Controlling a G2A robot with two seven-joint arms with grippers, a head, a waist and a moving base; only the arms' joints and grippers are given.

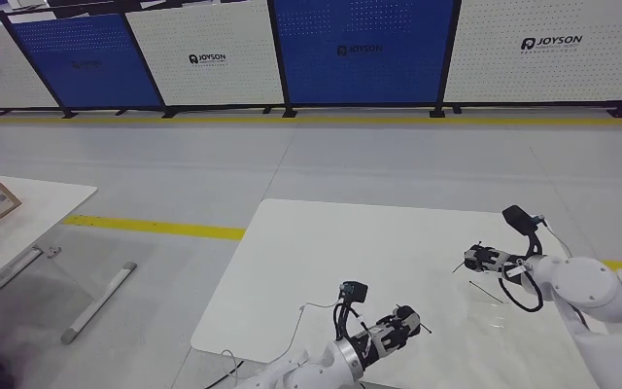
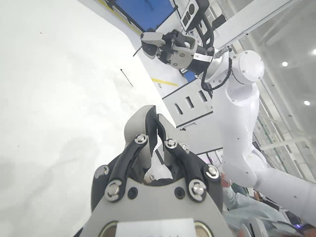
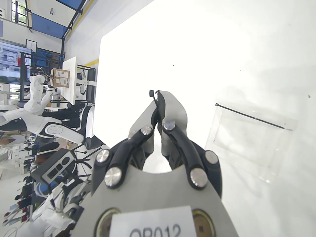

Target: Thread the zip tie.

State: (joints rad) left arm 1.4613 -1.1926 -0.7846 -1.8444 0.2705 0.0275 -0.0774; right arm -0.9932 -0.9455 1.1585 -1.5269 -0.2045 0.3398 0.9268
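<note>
My right gripper [image 3: 157,99] is shut on a black zip tie [image 3: 151,94], whose head pokes out past the fingertips. In the top view this gripper [image 1: 474,259] hovers over the right side of the white table [image 1: 369,253], and the tie's end [image 1: 458,267] sticks out toward the middle. The left wrist view shows the same gripper [image 2: 146,45] farther off with the tie [image 2: 137,51]. A second black zip tie [image 3: 249,116] [image 1: 483,289] [image 2: 126,77] lies loose on the table. My left gripper [image 2: 156,118] [image 1: 412,321] is shut near the table's front edge, pads pressed together.
A clear plastic bag [image 3: 251,146] [image 1: 496,317] lies flat under the loose tie's tail. The table's front edge [image 1: 253,355] runs close to the left arm. Another table [image 1: 39,209] stands to the far left.
</note>
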